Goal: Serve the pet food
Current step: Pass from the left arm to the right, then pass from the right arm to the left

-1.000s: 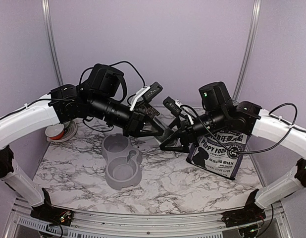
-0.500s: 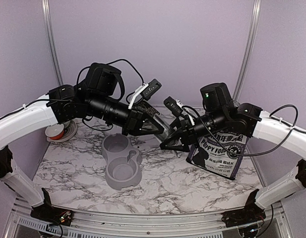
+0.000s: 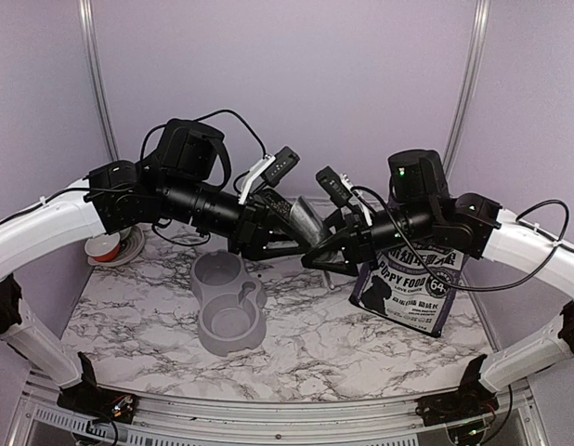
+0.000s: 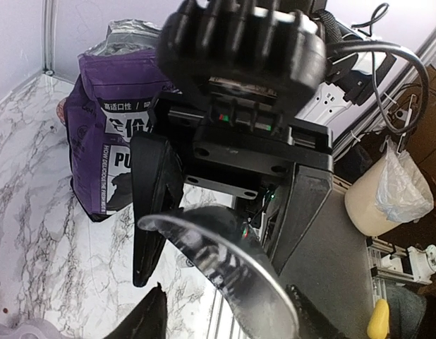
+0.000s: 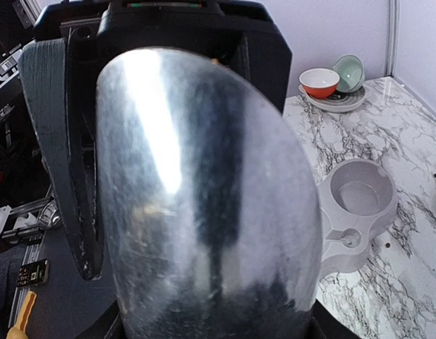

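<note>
The shiny metal scoop point(image 3: 306, 224) hangs in the air between the two arms, above the back of the table. My right gripper point(image 3: 326, 251) is shut on it; in the right wrist view the scoop point(image 5: 204, 205) fills the frame between my fingers. My left gripper point(image 3: 289, 238) faces it with its jaws open on either side of the scoop point(image 4: 221, 261), not pressing it. The purple-and-white "PUPPY FOOD" bag point(image 3: 412, 288) stands upright at the right. The pet food itself is partly hidden. The grey double bowl point(image 3: 228, 302) sits left of centre.
A stack of small dishes with an orange bowl point(image 3: 107, 247) sits at the far left edge, also seen as the orange and green bowls point(image 5: 332, 81). The bag point(image 4: 109, 134) stands close behind the right arm. Both arms cross over the table's middle.
My left gripper has opened off the scoop. The right gripper has closed on it, and the scoop has risen slightly toward the right arm.
</note>
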